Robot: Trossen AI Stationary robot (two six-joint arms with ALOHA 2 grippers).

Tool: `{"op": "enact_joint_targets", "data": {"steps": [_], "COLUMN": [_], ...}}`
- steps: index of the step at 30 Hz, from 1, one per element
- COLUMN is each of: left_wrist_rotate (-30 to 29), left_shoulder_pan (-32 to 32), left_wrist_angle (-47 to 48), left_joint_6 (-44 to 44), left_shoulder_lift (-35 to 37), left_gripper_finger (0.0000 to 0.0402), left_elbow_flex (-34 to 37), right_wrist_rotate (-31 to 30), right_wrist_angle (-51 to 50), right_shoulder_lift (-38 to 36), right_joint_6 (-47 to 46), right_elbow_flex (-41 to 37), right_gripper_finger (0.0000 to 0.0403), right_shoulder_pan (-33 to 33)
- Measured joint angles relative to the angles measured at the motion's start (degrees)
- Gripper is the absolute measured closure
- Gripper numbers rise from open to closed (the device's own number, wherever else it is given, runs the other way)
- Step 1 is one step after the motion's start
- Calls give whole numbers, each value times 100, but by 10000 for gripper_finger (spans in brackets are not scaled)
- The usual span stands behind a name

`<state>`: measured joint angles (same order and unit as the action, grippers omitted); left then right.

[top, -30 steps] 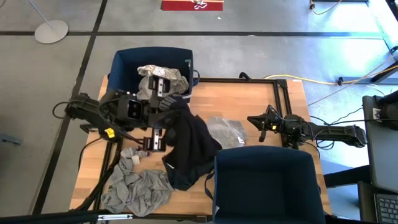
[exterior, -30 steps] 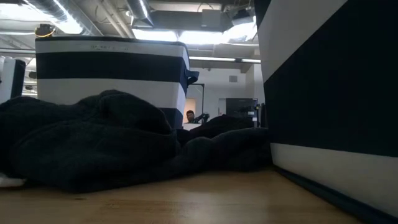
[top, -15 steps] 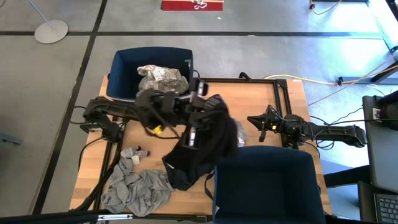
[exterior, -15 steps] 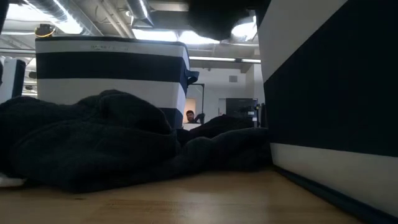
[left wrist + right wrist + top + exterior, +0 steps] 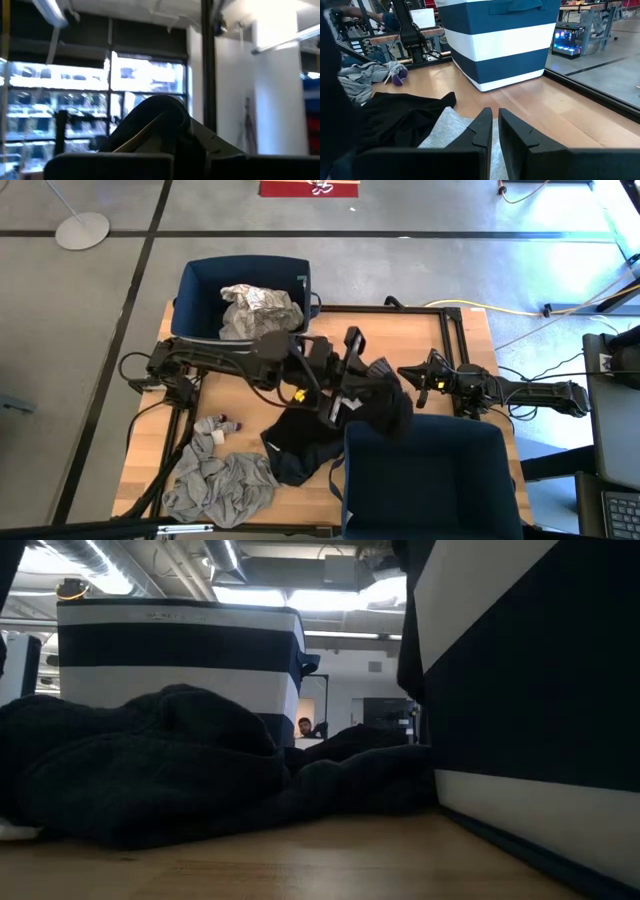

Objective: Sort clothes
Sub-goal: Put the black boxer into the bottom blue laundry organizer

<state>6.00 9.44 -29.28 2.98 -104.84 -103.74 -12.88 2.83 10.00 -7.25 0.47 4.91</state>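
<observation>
Held garment: a black soft fabric garment hangs bunched from the left gripper, raised over the near navy bin's far rim; its lower part hangs clear of the table.
Black heap on table: a separate dark garment lies on the wooden table just left of the near bin; in the low view it fills the foreground.
Other clothes: a crumpled grey garment lies at the table's near left corner; a white-and-grey crumpled garment sits inside the far navy fabric bin; a pale grey cloth lies flat beneath the right gripper.
Left gripper: clamped on the black garment, arm stretched across the table's middle.
Right gripper: low over the table at the right side, fingers nearly closed with a thin gap, holding nothing.
Near bin: navy fabric bin with a white band at the table's near right edge.
</observation>
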Motion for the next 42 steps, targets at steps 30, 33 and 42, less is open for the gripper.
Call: {"op": "enact_joint_targets", "data": {"steps": [30,33,42], "left_wrist_rotate": [-116,-139,-142], "left_shoulder_pan": [106,136,195], "left_wrist_angle": [4177,4340,4213], "left_joint_6": [-1256,-1497,-1886], "left_shoulder_lift": [-761,-799,-793], "left_gripper_finger": [392,396,372], "left_elbow_flex": [296,282,295], "right_wrist_rotate": [-9,-11,-216], "right_wrist_angle": [-12,-10,17], "right_shoulder_lift": [41,113,495], "right_joint_6": [4,4,7], "right_elbow_flex": [0,0,0], "right_gripper_finger": [368,368,368], "right_shoulder_pan": [0,0,0]}}
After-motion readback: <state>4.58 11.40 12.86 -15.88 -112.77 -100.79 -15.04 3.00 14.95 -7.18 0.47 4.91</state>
